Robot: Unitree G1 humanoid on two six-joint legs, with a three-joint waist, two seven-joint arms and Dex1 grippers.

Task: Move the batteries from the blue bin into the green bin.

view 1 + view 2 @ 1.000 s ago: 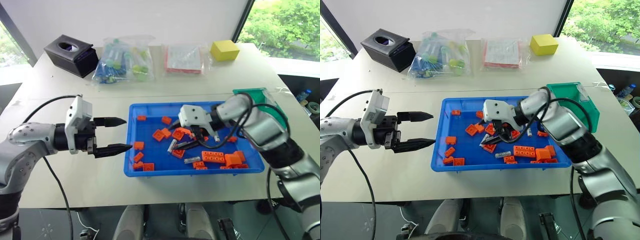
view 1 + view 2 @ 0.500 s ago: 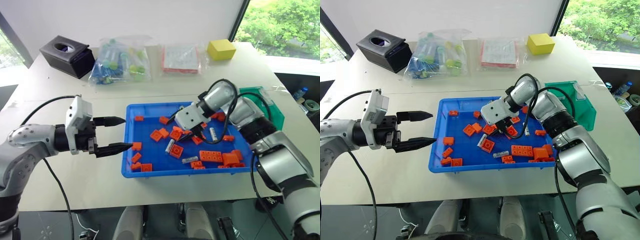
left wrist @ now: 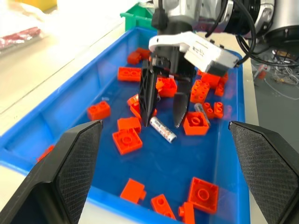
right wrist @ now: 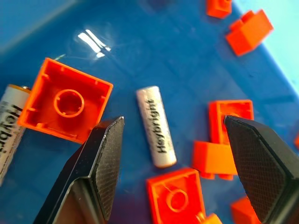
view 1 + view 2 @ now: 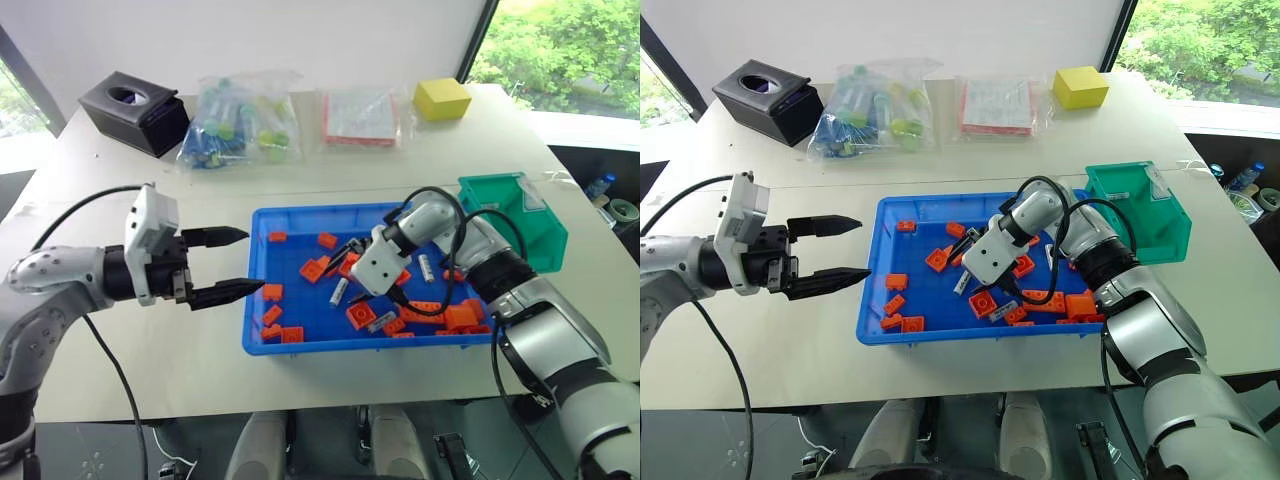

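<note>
Looking from head view: right gripper (image 5: 343, 272) points down into blue bin (image 5: 262, 330), fingers spread wide, holding nothing, over battery (image 5: 339, 292) near bin's middle. Left gripper (image 5: 238, 264) hangs outside bin's left rim, fingers apart, empty. Green bin (image 5: 540, 235) sits beside blue bin's far right corner.

Left wrist view: battery (image 3: 162, 129) lies flat among orange bricks (image 3: 126, 140), between right gripper's fingertips.

Right wrist view: battery (image 4: 156, 126) lies between both fingers (image 4: 100, 172), untouched; second battery (image 4: 7, 126) beside orange brick (image 4: 65, 106).

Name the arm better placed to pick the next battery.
Right. The right gripper hangs open inside the blue bin, fingers straddling a battery. The left gripper hovers open outside the bin's rim.
</note>
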